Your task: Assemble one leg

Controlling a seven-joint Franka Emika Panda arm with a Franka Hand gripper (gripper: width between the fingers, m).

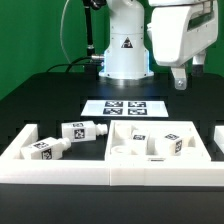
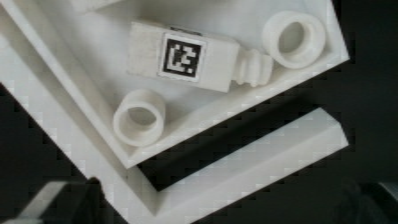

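The jaws are released and hold nothing. In the wrist view the two fingertips (image 2: 50, 203) are only grey blurs at opposite corners, set wide apart, with part of a white bar and dark surface (image 2: 267, 205) between them. In the exterior view the gripper (image 1: 181, 78) hangs well above the surface (image 1: 35, 100), over the right part of the panel (image 1: 195, 155), touching nothing. From there its fingers are too small to tell how wide they stand.

The wrist view shows the leg (image 2: 192, 58) up close. It lies on its side on the panel (image 2: 54, 90), one square tag facing up, its round stub beside a raised ring (image 2: 294, 40). A second ring (image 2: 139, 112) sits near its other end. A white bar (image 2: 249, 150) runs just beyond the panel's edge, with a dark gap between.

Only the exterior view shows the whole layout. The marker board (image 1: 125, 107) lies in front of the robot's base (image 1: 125, 55). Two tagged pegs lie on the panel (image 1: 165, 143) (image 1: 135, 131), and two more to the exterior view's left (image 1: 78, 129) (image 1: 45, 148). I cannot tell which of the panel's two is the one under the wrist camera. The arm above the gripper is cut off.
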